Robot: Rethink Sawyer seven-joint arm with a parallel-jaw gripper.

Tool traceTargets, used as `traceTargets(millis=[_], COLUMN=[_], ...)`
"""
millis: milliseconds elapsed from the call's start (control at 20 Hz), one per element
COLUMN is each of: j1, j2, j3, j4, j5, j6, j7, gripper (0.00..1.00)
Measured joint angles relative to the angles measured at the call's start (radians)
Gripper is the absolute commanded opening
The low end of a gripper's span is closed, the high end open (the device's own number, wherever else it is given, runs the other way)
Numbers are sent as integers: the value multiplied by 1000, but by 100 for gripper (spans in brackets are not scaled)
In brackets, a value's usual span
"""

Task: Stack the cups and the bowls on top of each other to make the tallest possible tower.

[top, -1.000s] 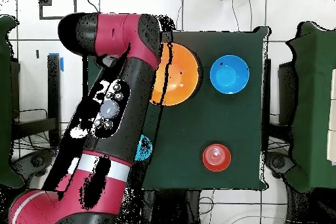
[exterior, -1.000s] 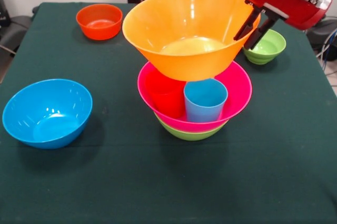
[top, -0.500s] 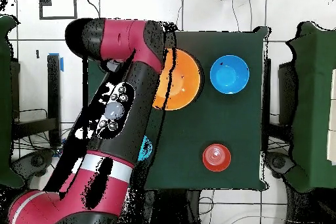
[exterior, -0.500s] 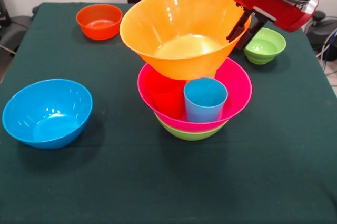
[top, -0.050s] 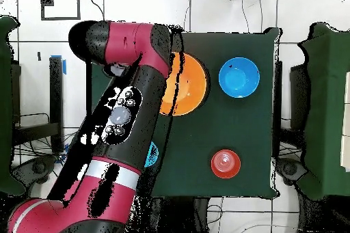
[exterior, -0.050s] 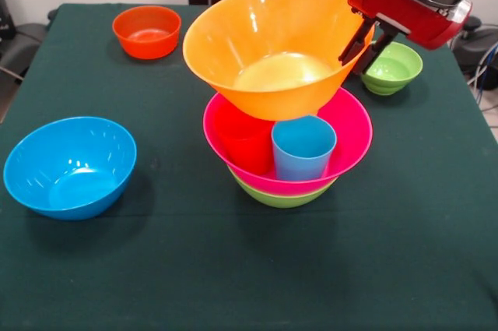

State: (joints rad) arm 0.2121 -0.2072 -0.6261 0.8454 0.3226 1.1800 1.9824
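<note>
I am running this from a robotics lab: a green-clothed bench (exterior, -0.050s: 436,269) stands on a pale tiled floor (top, -0.050s: 219,11) with taped marks, loose cables (top, -0.050s: 31,152) trail past its edges, and the red arm (top, -0.050s: 123,114) reaches over it.

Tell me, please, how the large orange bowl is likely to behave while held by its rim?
The large orange bowl looks like thin glossy plastic, so probably light but slippery. The pincer grips only one rim edge, and the bowl hangs tilted, so it may swing or slip. Lowered onto the red cup and blue cup, it may sit crooked.
</note>
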Motion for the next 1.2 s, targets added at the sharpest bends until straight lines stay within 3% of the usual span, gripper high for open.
traceTargets(millis=[850,1200], j1=[-1,-1], j2=[-5,-5], j3=[18,18], j4=[4,4], j5=[0,-46], j6=[-14,-14], j7=[0,0], gripper=[0,0])
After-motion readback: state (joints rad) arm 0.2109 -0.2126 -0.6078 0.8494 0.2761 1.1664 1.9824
